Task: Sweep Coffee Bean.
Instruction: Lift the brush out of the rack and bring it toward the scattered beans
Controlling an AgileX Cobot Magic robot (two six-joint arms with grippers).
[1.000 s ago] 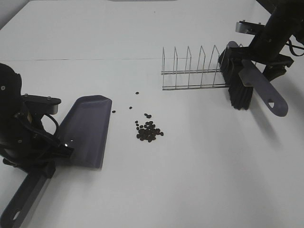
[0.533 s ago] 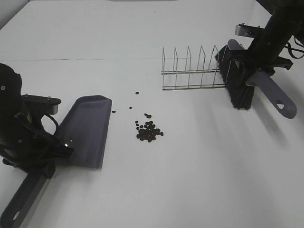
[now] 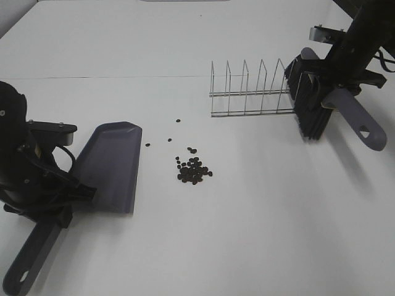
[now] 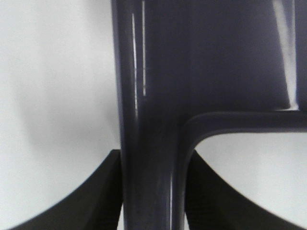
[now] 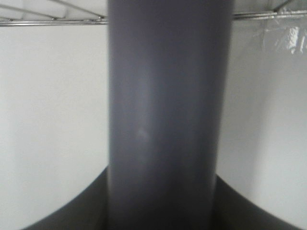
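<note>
The coffee beans (image 3: 194,170) lie in a small dark cluster mid-table, with a few strays (image 3: 178,121) toward the back left. My left gripper (image 3: 54,196) is shut on the handle of the grey-purple dustpan (image 3: 110,166), whose pan rests on the table left of the beans; the handle fills the left wrist view (image 4: 151,143). My right gripper (image 3: 338,79) is shut on the handle of the grey-purple brush (image 3: 311,105), holding its black bristles against the right end of the wire rack. The brush handle fills the right wrist view (image 5: 165,120).
A wire dish rack (image 3: 250,89) stands at the back, right of centre, between the brush and the beans. The white table (image 3: 247,234) spreads around everything.
The brush has swung: its handle moved right and up, and the bristles stayed close to the rack's end. The dustpan barely moved.
</note>
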